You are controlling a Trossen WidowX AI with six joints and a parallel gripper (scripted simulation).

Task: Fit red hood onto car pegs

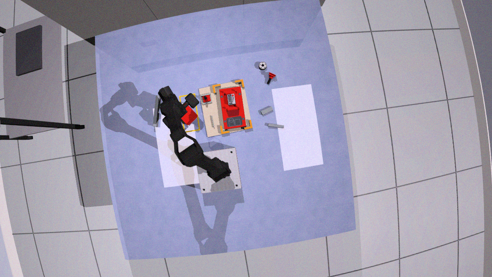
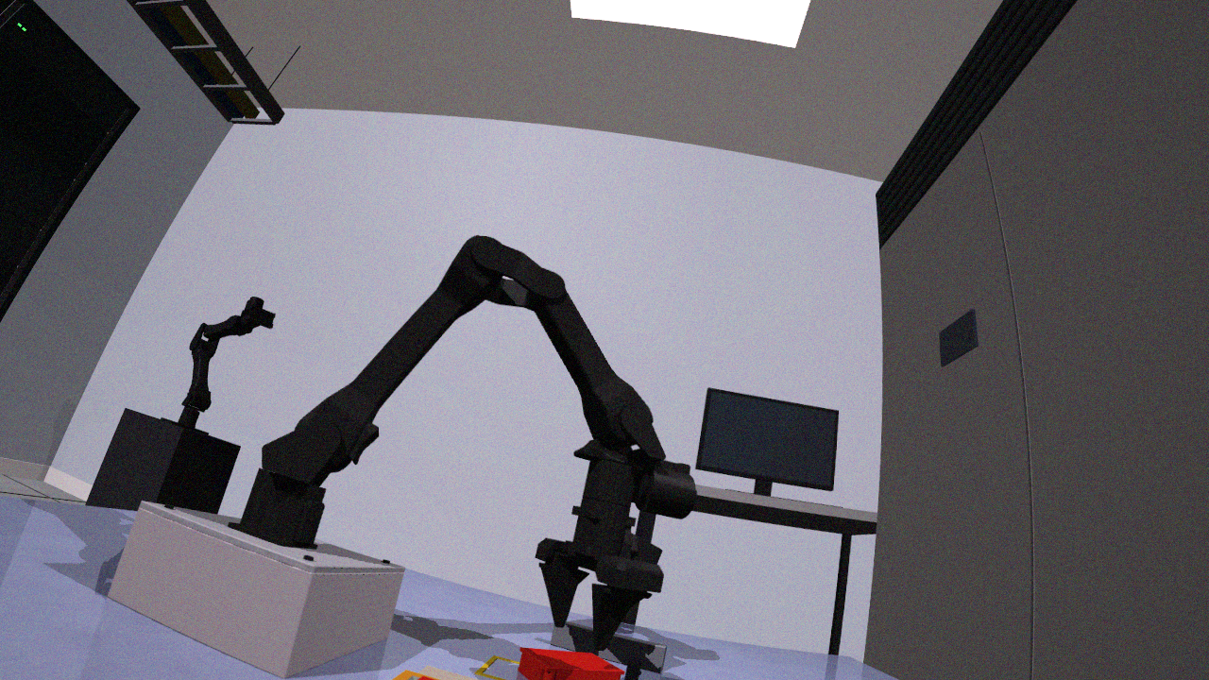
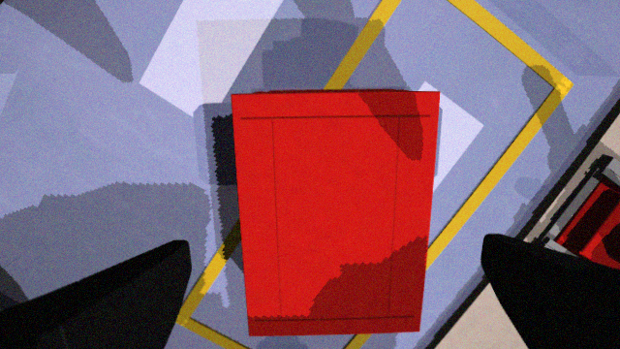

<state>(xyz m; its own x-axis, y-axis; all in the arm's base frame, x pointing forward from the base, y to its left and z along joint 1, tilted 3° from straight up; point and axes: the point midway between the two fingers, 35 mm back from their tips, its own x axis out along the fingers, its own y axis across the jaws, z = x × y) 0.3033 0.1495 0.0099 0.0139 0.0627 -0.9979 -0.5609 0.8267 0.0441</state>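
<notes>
The red hood (image 1: 188,116) (image 2: 566,663) (image 3: 334,208) lies roof up on the table, turned at an angle across the yellow outline (image 1: 198,120) (image 3: 530,131). My gripper (image 2: 580,636) (image 3: 337,252) is open and empty, pointing down above the hood. In the wrist view its fingers stand on either side of the hood, with gaps to both sides. The arm partly covers the hood in the top view. The red chassis (image 1: 240,103) sits in the jig (image 1: 213,129), with the engine block (image 1: 231,99) on its deck and small pegs around it. The hood's corner holes are hidden.
A small red part (image 1: 206,99) sits on the jig's left side. A long grey bar (image 1: 156,112) stands left of the outline. A wheel (image 1: 262,65), a red-and-black part (image 1: 271,76) and two grey pieces (image 1: 265,110) (image 1: 274,125) lie right of the jig, near a white sheet (image 1: 297,127).
</notes>
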